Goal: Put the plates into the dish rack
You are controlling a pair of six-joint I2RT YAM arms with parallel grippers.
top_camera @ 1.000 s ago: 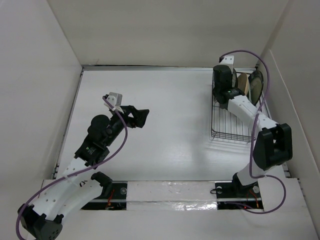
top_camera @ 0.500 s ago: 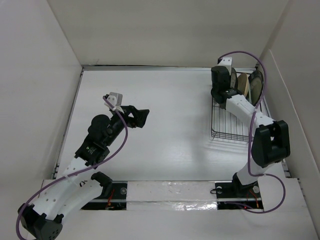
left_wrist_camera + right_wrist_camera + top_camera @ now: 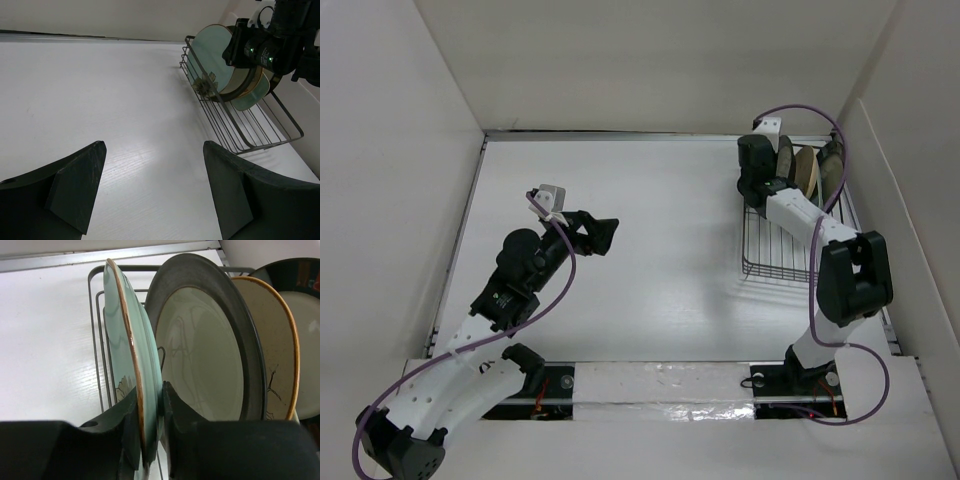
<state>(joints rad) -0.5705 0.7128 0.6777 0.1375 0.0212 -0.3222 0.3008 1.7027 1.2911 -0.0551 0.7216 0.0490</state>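
Left gripper [image 3: 607, 237]: black fingers spread wide, holding nothing, poised over the white table [image 3: 660, 250], well apart from the rack.
Grey wire dish rack [image 3: 775, 250]: far right of the table.
Round pale-teal plate [image 3: 120, 335], brown-edged: standing on edge at the rack's far end, just beside a dark-rimmed, cream-centred plate [image 3: 200, 365]; a cream floral plate [image 3: 277, 355] stands beyond.
Right gripper [image 3: 150, 390]: fingers narrowly set, opening around the teal plate's rim.
Handling note: probably best to seat the plate between prongs, part the fingers slightly, then draw straight off, sparing its neighbour.
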